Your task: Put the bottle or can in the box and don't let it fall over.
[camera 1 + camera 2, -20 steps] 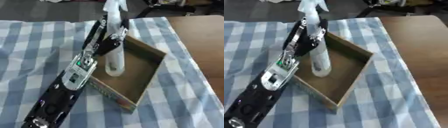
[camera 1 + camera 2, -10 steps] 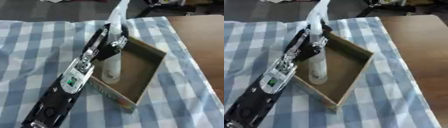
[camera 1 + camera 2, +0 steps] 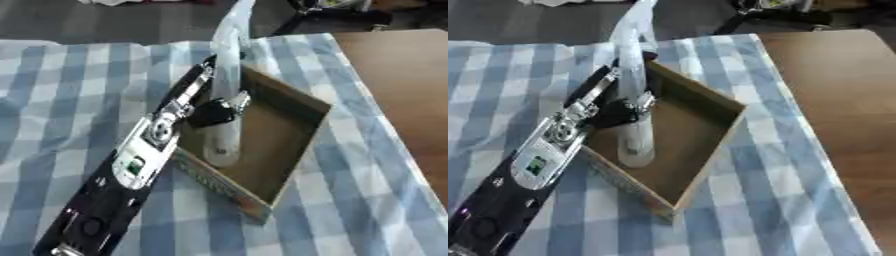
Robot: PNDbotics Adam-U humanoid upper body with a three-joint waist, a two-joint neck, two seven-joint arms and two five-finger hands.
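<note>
My left hand (image 3: 213, 111) has its fingers open round the middle of the bottle (image 3: 226, 100), a tall pale one w/ a spray-type top. The bottle's long axis is nearly upright, only a bit leaning, top toward the far edge of the tabletop. Its base is down inside the box (image 3: 289, 145), close to the box's left wall, on the side where my arm comes in. I cannot tell for sure if the base already sits flat on the box floor or is just above it; it looks like touching or nearly.

The bottle is still between my open fingers, so the next move turns on this axis: I judge it must stay straight as I draw the hand away, otherwise it can tip toward the wall.

The box is a shallow brown tray, lying askew on the blue-white checked cloth (image 3: 52, 100), near the right edge of the cloth. Nothing else is in it, only the bottle. My right hand doesn't show in either view.
</note>
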